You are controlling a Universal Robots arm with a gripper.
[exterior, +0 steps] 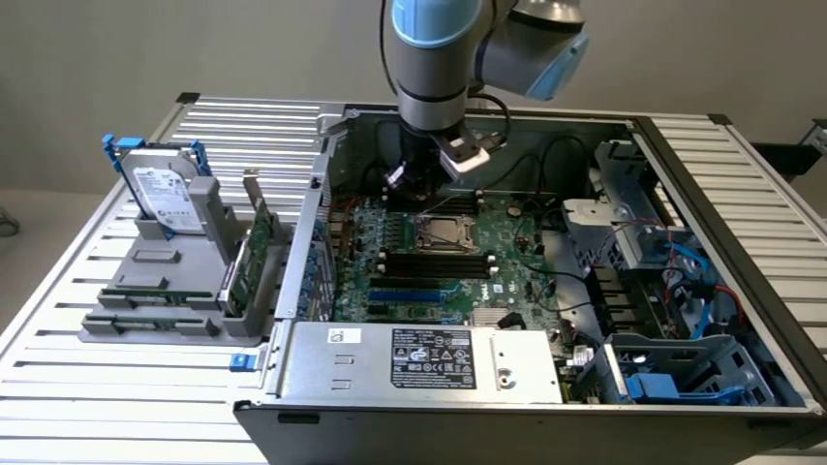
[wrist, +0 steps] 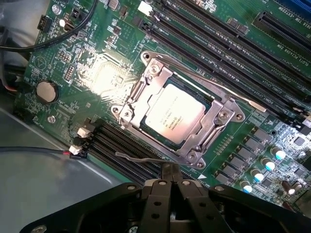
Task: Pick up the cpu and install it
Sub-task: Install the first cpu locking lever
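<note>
The jaws are closed on nothing, tips pressed together just over the near edge of the socket frame (wrist: 221, 116). The cpu (wrist: 175, 115) lies flat inside that frame on the motherboard (wrist: 63, 114). Whether the long retention lever (wrist: 209, 83) is latched cannot be told. If the chip sits slightly skewed, any downward push could bend socket pins. A low sideways sweep could scrape the memory slots (wrist: 121, 145) or snag the black cable (wrist: 48, 43).

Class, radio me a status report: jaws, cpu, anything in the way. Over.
Jaws shut, empty; gripper above the motherboard. Cpu seated flat inside the metal frame. Retention lever and frame edge between gripper and cpu.
</note>
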